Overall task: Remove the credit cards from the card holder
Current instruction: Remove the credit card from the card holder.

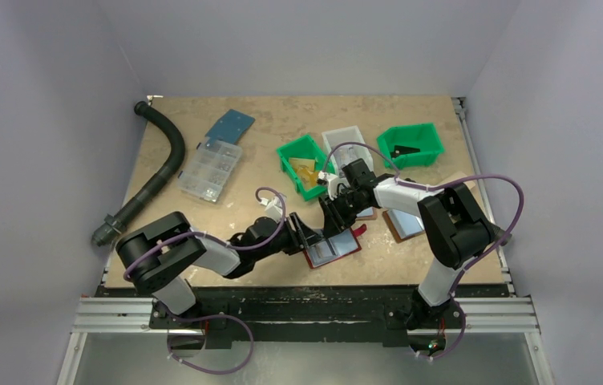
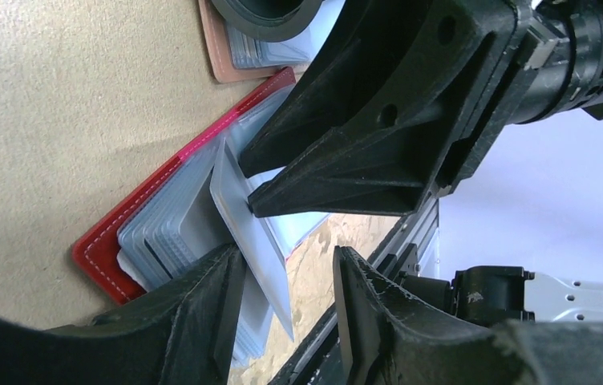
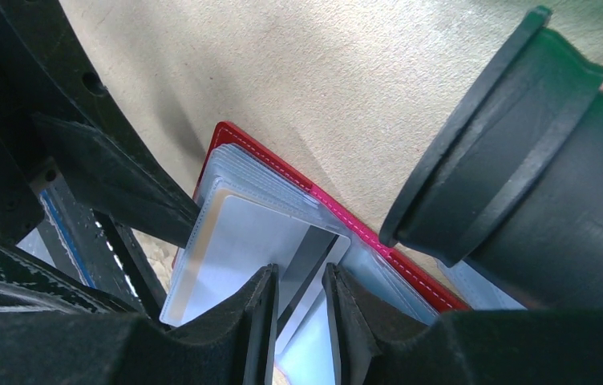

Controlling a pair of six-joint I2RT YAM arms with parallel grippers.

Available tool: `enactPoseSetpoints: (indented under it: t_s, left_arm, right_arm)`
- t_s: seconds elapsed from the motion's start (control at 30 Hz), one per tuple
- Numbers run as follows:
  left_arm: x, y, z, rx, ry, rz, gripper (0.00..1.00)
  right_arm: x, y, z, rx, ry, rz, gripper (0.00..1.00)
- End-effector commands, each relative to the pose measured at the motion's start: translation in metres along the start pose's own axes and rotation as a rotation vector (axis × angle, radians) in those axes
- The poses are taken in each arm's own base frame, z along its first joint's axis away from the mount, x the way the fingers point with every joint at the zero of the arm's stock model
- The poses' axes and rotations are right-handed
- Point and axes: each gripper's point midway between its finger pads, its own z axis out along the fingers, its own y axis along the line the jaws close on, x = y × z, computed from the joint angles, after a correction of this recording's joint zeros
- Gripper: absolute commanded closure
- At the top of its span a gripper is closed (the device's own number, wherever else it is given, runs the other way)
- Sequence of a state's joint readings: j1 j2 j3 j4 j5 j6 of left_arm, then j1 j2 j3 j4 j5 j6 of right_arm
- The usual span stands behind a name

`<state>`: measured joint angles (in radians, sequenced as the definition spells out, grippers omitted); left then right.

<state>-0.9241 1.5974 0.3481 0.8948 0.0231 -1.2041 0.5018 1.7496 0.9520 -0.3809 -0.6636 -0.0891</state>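
Observation:
The card holder (image 1: pixel 332 250) lies open near the table's front edge, dark red with pale blue-grey pockets; it also shows in the left wrist view (image 2: pixel 106 241) and the right wrist view (image 3: pixel 234 140). A pale credit card (image 2: pixel 262 249) with a dark stripe (image 3: pixel 314 249) sticks up at a tilt out of the pockets. My left gripper (image 1: pixel 305 237) is open, its jaws (image 2: pixel 286 301) on either side of the card's near end. My right gripper (image 1: pixel 335 218) is narrowly open (image 3: pixel 298 277), its fingertips (image 2: pixel 254 210) against the card's face. A tan-orange card edge (image 3: pixel 202 233) shows in a pocket.
Brown folders (image 1: pixel 402 224) lie right of the holder, one close behind it (image 2: pixel 218 56). Two green bins (image 1: pixel 307 164) (image 1: pixel 410 144) and a white bin (image 1: pixel 345 143) stand at the back. A clear organiser box (image 1: pixel 210 170), a blue plate (image 1: pixel 229 126) and a black hose (image 1: pixel 162 172) are on the left.

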Motion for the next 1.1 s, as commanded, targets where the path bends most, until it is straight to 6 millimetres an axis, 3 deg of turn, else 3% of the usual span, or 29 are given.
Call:
enactPoseSetpoints:
  t_s: [0.0, 0.07, 0.17, 0.2, 0.37, 0.5, 0.67, 0.87, 1.07]
  left_arm:
    - [-0.001, -0.012, 0.012, 0.022, 0.010, -0.014, 0.54]
    - [0.000, -0.006, 0.016, -0.009, 0.017, -0.009, 0.60]
    - [-0.001, 0.002, 0.019, -0.047, 0.016, 0.012, 0.95]
    - [-0.001, 0.004, 0.019, -0.059, 0.014, 0.024, 1.00]
    - [-0.012, 0.009, 0.010, -0.071, -0.036, 0.130, 1.00]
    - [-0.024, -0.010, -0.013, 0.075, -0.135, 0.221, 1.00]
    - [-0.038, -0.044, -0.035, 0.275, -0.246, 0.261, 1.00]
    - [-0.041, -0.057, -0.045, 0.372, -0.286, 0.230, 1.00]
    - [-0.041, -0.063, -0.049, 0.421, -0.299, 0.207, 1.00]
  right_arm:
    - [-0.007, -0.009, 0.002, 0.037, -0.006, -0.011, 0.64]
    - [-0.008, -0.008, 0.001, 0.034, -0.007, -0.013, 0.63]
    - [-0.013, -0.002, -0.003, 0.005, -0.018, -0.034, 0.62]
    - [-0.016, 0.002, -0.006, -0.013, -0.029, -0.052, 0.61]
    - [-0.037, 0.024, -0.047, -0.131, -0.127, -0.164, 0.50]
    - [-0.034, 0.044, -0.072, -0.250, -0.200, -0.221, 0.40]
    - [-0.029, 0.055, -0.074, -0.319, -0.191, -0.258, 0.38]
    - [-0.022, 0.074, -0.074, -0.411, -0.184, -0.288, 0.38]
    - [-0.025, 0.053, -0.059, -0.295, -0.155, -0.242, 0.40]
